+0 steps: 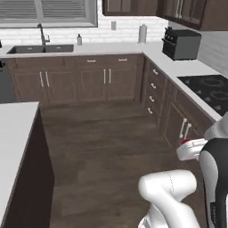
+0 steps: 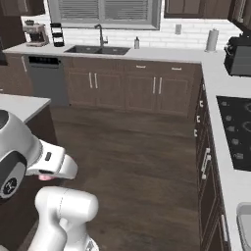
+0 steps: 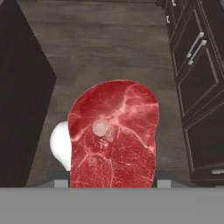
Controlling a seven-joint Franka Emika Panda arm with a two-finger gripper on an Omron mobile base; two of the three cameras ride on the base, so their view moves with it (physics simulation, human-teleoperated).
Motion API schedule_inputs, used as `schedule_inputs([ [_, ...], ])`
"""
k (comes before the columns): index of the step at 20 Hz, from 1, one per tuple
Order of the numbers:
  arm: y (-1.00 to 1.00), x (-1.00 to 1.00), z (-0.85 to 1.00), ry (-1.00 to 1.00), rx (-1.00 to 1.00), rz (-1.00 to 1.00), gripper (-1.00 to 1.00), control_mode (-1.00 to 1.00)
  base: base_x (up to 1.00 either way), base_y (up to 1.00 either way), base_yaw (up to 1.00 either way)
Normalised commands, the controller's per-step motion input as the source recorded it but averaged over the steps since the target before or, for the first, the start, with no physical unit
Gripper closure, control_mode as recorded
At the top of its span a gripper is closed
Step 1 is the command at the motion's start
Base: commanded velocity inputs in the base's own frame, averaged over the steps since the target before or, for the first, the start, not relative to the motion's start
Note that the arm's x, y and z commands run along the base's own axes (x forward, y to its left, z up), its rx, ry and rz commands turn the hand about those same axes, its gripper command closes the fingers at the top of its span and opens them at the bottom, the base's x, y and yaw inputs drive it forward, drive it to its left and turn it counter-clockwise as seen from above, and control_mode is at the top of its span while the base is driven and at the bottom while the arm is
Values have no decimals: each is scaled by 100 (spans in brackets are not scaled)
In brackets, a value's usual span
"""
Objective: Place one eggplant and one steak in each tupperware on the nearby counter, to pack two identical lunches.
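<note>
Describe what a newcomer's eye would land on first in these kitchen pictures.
A flat, marbled pink-red steak dominates the hand view, held in the gripper above the dark wood floor. In the base views, the black stovetop sits on the white counter at right.

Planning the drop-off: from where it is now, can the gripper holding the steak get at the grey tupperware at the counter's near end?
Probably not yet. The gripper holds the steak over the floor; the tupperware sits across the aisle.
</note>
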Motion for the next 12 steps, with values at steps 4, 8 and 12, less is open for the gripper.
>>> schedule_inputs([
  [4, 0, 0, 0, 0, 0, 0, 100, 100, 100, -37, -52],
  [8, 0, 0, 0, 0, 0, 0, 100, 100, 99, -6, -67],
  [12, 0, 0, 0, 0, 0, 0, 100, 100, 38, -3, -92],
])
